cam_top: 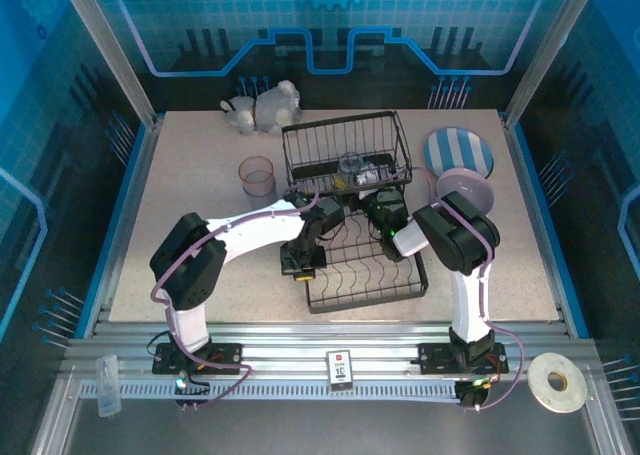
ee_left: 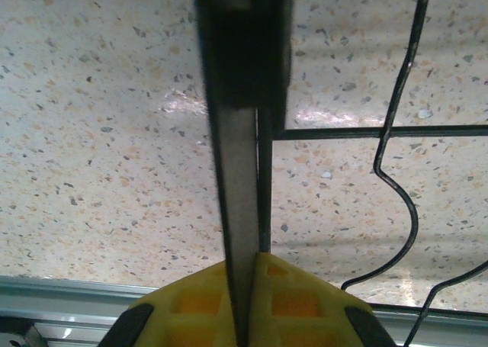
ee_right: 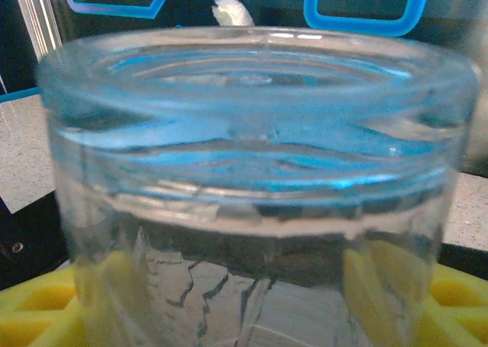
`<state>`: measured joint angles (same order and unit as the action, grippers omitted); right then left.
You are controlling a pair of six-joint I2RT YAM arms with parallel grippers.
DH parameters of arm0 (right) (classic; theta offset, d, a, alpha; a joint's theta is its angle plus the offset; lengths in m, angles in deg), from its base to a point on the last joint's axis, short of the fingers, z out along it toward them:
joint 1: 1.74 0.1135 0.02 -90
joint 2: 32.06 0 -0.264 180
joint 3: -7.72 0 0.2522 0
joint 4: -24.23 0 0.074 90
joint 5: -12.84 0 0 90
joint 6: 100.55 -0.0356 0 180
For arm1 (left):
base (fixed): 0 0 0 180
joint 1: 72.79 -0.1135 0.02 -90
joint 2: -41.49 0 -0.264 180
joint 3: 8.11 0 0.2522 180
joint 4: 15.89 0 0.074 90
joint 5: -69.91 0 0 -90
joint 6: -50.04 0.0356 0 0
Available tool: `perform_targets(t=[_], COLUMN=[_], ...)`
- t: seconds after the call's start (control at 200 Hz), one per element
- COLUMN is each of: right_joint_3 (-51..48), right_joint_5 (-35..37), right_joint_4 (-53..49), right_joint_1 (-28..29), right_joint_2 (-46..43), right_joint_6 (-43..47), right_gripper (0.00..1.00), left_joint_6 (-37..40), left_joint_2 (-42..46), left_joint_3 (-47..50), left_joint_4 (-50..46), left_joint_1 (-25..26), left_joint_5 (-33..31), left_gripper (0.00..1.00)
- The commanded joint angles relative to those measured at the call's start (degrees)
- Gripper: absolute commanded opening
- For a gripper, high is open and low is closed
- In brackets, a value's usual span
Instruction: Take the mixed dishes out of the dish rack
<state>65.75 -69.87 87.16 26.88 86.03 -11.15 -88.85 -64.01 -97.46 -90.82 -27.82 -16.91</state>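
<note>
- At the middle of the speckled surface (cam_top: 170, 205): the dish rack (cam_top: 365, 275), a black wire frame. Its raised basket tier is at the far end, and a low bed of curved plate slots is at the near end.
- Left claw (ee_left: 244, 286): closed on a black frame bar at the near-left edge of the dish rack. The yellow fingers (ee_left: 191, 305) press against either side of the bar, and the wavy slot wires run just to its right.
- Right claw (ee_right: 252, 316): gripping the translucent blue-grey tumbler (ee_right: 252, 171), with a yellow finger at each side of the tumbler's wall.
- In the top external view, the same blue-grey tumbler (cam_top: 352, 165) lies inside the raised basket tier, towards the tier's near side. Whether it rests on the wires or is lifted clear cannot be told.
- Pink tumbler (cam_top: 257, 179): upright on the surface, left of the raised tier and apart from it.
- Striped plate (cam_top: 458, 147): blue and white, flat on the surface, just right of the raised tier.
- Lavender bowl (cam_top: 466, 188): at the near edge of the striped plate, overlapping that plate's rim.
- White animal figurine (cam_top: 262, 107): near the far edge of the surface, behind the rack's far-left corner.
</note>
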Motion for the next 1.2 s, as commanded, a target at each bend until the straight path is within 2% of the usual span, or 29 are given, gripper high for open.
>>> perform_targets(t=[0.0,0.145,0.295,0.63,1.191], right_joint_3=[3.26,5.77,7.93,10.65,17.38], right_joint_5=[-6.50,-6.43,-7.28,-3.30,-2.79], right_joint_4=[4.88,4.88,4.91,4.97,4.97], right_joint_1=[2.82,2.76,2.01,3.86,7.62], right_joint_2=[1.58,3.43,5.13,7.95,14.20], right_joint_6=[10.10,14.46,14.46,17.52,27.49], right_gripper=[0.42,0.42,0.41,0.38,0.38], left_joint_6=[4.94,4.76,4.39,3.53,5.79], left_joint_2=[0.97,0.75,0.33,-2.39,-4.18], left_joint_3=[-1.30,-1.82,-2.14,-4.92,-9.84], left_joint_4=[4.18,4.04,3.84,5.46,3.91], left_joint_1=[-0.36,-0.43,-0.57,-1.51,-4.07], left_joint_5=[0.00,-0.04,0.00,2.23,2.19], left_gripper=[0.00,0.00,0.00,0.00,0.00])
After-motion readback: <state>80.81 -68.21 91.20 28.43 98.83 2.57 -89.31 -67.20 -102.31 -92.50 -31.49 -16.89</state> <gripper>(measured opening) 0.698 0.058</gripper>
